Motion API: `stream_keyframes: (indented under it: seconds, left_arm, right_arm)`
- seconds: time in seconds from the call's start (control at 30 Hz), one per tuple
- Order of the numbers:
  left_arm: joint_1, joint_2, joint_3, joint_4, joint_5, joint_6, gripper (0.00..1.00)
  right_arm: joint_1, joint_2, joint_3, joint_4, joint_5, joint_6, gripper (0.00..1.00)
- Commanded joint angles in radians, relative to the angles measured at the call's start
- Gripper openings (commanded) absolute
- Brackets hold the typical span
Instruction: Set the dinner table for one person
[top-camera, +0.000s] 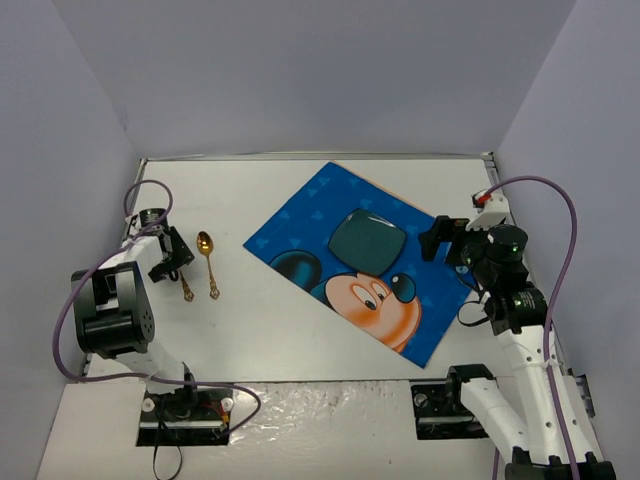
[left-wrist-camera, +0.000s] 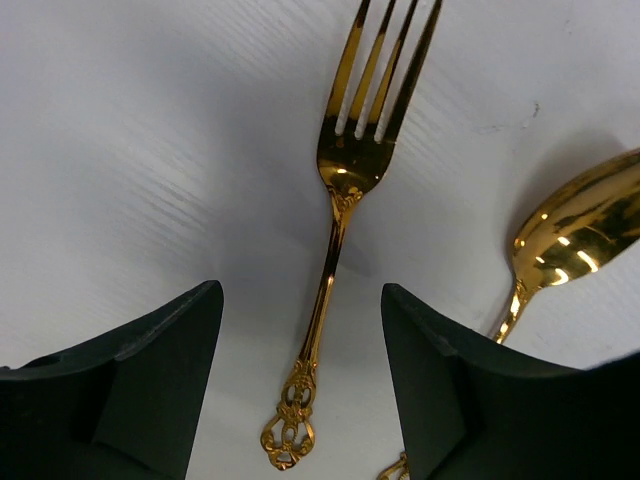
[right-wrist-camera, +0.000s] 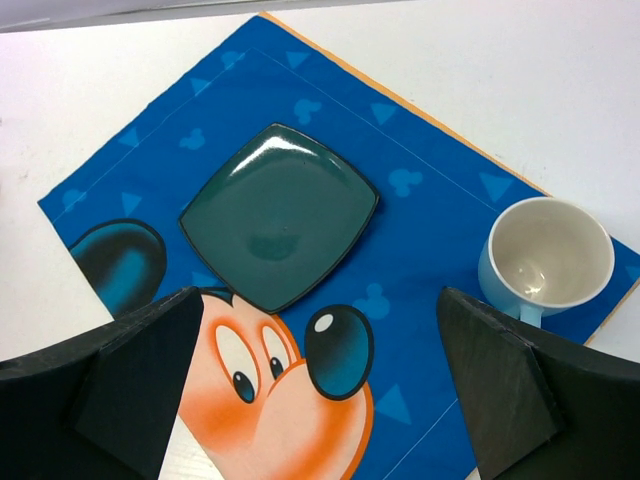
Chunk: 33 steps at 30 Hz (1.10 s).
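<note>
Left gripper over the fork, right gripper over the mat edge, nothing held.
Table is the white top filling the workspace ahead of both arm bases, and everything sits on it. Left jaws are partway apart and straddle the gold fork near its handle end, with a gap on each side of the handle. Probably no contact, but the wrist view doesn't show how low the tips are. Gold spoon lies just right of the fork, roughly parallel, bowl away from the arms. Blue Mickey mat is mid-table, turned at an angle. Dark green square plate is on the mat. Light blue cup, white inside, stands upright at the mat's right edge. Right jaws are wide and empty, above the mat near the cup.
</note>
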Motion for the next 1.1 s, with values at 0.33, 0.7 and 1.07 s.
stream_keyframes:
  seconds: [0.33, 0.7, 1.07]
  left_arm:
    - [0.025, 0.068, 0.052, 0.069, 0.05, 0.036, 0.26]
    - [0.021, 0.017, 0.095, 0.004, 0.057, 0.07, 0.0]
    - [-0.324, -0.016, 0.452, -0.202, 0.039, 0.264, 0.0]
  right_arm:
    - [0.016, -0.008, 0.007, 0.048, -0.009, -0.053, 1.0]
    - [0.022, -0.034, 0.006, 0.031, -0.007, -0.053, 1.0]
    - [0.022, -0.045, 0.041, 0.006, -0.025, -0.031, 1.0]
